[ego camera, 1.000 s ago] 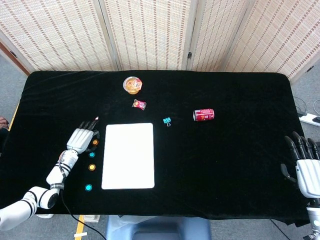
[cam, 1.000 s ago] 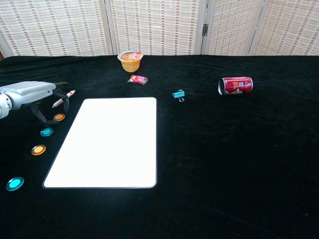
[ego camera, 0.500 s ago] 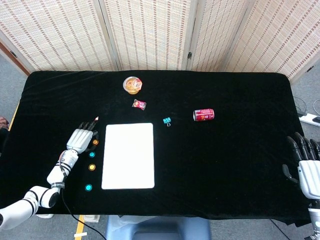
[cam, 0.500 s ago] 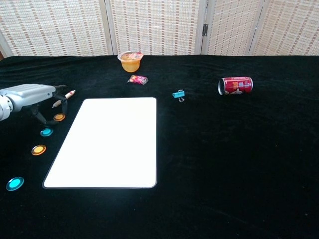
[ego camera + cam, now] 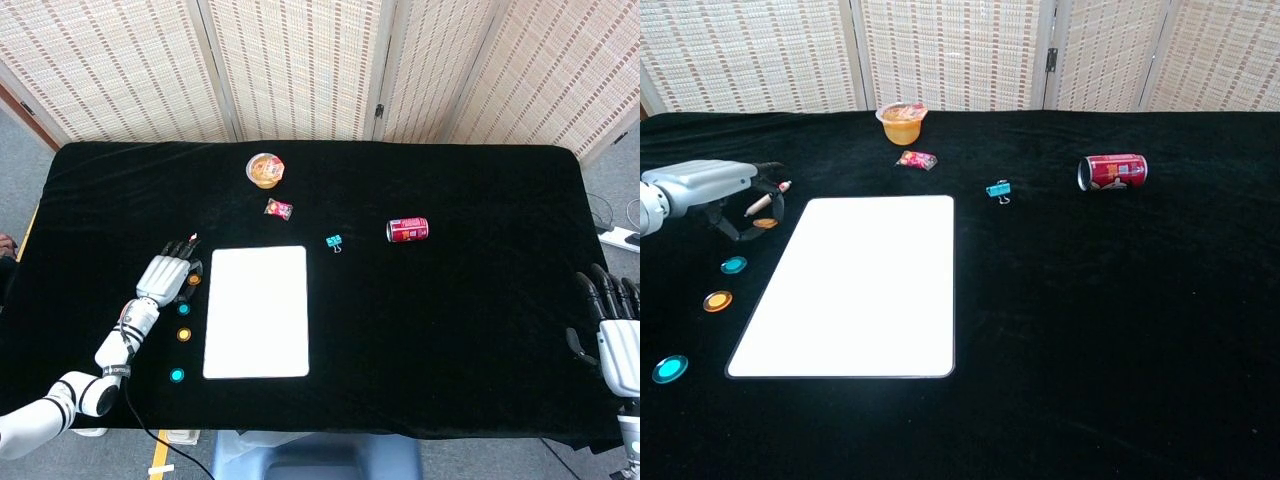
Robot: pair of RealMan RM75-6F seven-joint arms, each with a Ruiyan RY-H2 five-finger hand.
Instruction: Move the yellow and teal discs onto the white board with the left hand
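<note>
Chest view shows the left hand pinching a yellow disc just left of the board, first pickup under way; next, carry it over the board, other discs waiting.

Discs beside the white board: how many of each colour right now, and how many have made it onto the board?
Yellow-orange discs: 2
Teal discs: 2
On the white board: 0
Total: 4
</note>
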